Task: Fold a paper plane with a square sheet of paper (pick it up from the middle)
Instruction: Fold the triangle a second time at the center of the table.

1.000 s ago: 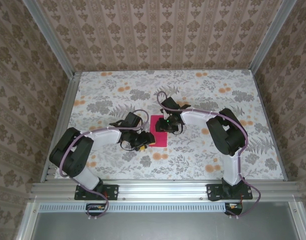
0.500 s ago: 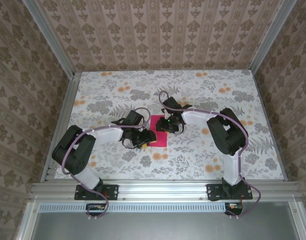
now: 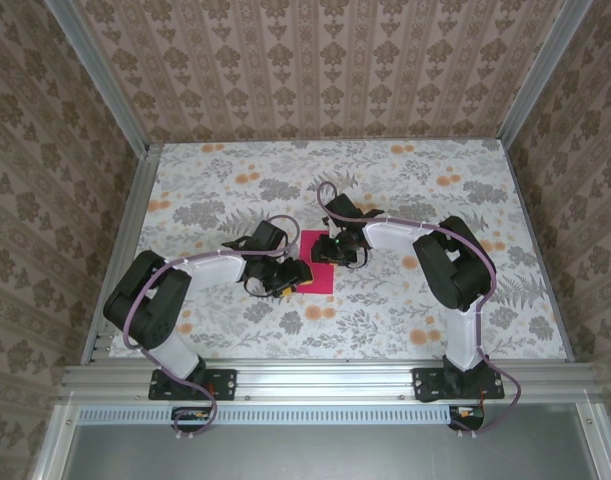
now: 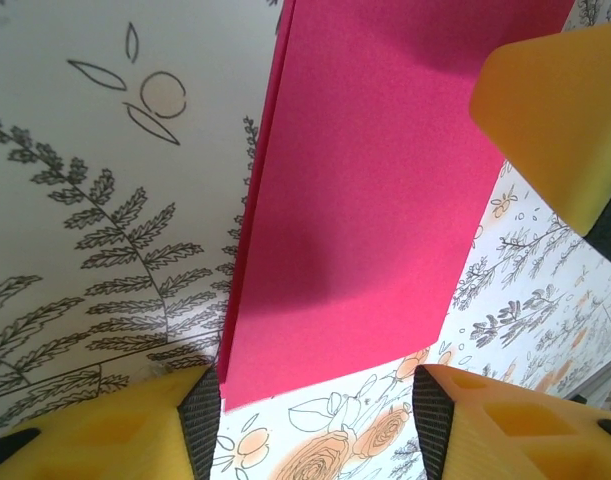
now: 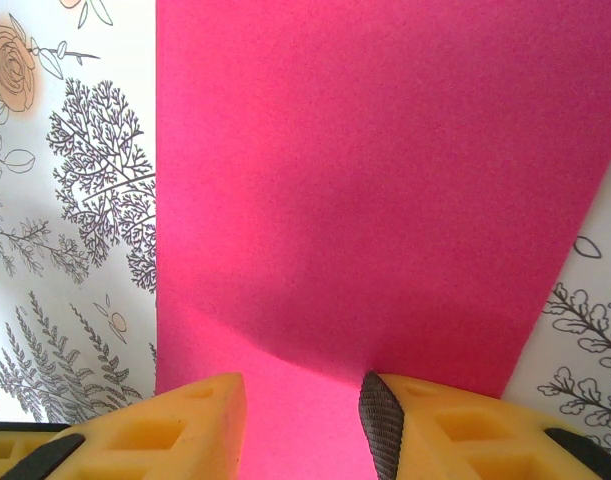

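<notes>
pink sheet [image 3: 320, 278] lies flat on the floral tablecloth [image 3: 415, 190], plain matte paper. it reads as a narrow rectangle. in the left wrist view its left long edge shows two layers slightly offset, so it's doubled over.

left gripper [image 3: 290, 279] is at the sheet's near-left side, jaws apart with nothing clamped. in the left wrist view its yellow fingers [image 4: 95, 435] sit either side of the sheet's near short edge, which runs between them just ahead of the tips.

right gripper [image 3: 332, 254] is over the sheet's far-right part, jaws also parted and gripping nothing. in the right wrist view the sheet runs away from between its fingers [image 5: 455, 435], with a shadow on the paper just ahead of them. the left wrist view shows one of the right gripper's yellow fingertips [image 4: 550, 120] over the sheet's right long edge.

hard to see:
- top view: the two gripper heads cover the sheet's left edge and far-right corner.
- both wrist views crop the sheet's far end.
- can't tell whether any pad actually touches the paper.

around the sheet:
- patterned wallpaper walls [image 3: 315, 70] beyond it and to both sides.
- aluminium rail [image 3: 325, 380] on its near side.
- purple cables [image 3: 145, 290] along the arms.
</notes>
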Controlling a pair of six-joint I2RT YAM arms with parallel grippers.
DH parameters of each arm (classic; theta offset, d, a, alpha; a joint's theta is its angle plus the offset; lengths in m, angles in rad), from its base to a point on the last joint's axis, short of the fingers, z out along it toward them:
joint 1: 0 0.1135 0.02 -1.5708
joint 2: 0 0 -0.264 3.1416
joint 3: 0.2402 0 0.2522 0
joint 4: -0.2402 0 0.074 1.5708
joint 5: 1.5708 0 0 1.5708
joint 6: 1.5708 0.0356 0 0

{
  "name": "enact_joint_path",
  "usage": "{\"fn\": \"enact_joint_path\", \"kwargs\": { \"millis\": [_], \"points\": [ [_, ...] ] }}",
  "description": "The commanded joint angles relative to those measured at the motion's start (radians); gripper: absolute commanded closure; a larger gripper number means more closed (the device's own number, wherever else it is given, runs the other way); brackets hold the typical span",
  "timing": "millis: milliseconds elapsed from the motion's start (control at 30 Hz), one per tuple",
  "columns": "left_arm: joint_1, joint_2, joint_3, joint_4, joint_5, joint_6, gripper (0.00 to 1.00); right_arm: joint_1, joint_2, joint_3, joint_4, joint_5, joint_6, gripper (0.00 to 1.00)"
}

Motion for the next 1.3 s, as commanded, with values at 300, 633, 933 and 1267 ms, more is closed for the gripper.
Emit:
{"fn": "enact_joint_path", "kwargs": {
  "millis": [300,633,933,1267],
  "points": [
    [0.001,0.015,0.030,0.037,0.055,-0.025,0.46,0.002,0.061,-0.062,-0.061,0.064,0.010,0.58],
    [0.011,-0.016,0.003,0.098,0.055,-0.027,0.52,0.002,0.059,-0.061,-0.062,0.060,0.009,0.59],
    [0.011,-0.046,0.004,0.185,0.094,-0.023,0.55,0.003,0.072,-0.056,-0.072,0.061,0.011,0.59],
    [0.014,-0.012,0.017,0.245,0.110,-0.029,0.57,-0.008,0.070,-0.058,-0.065,0.029,0.017,0.65]
  ]
}}
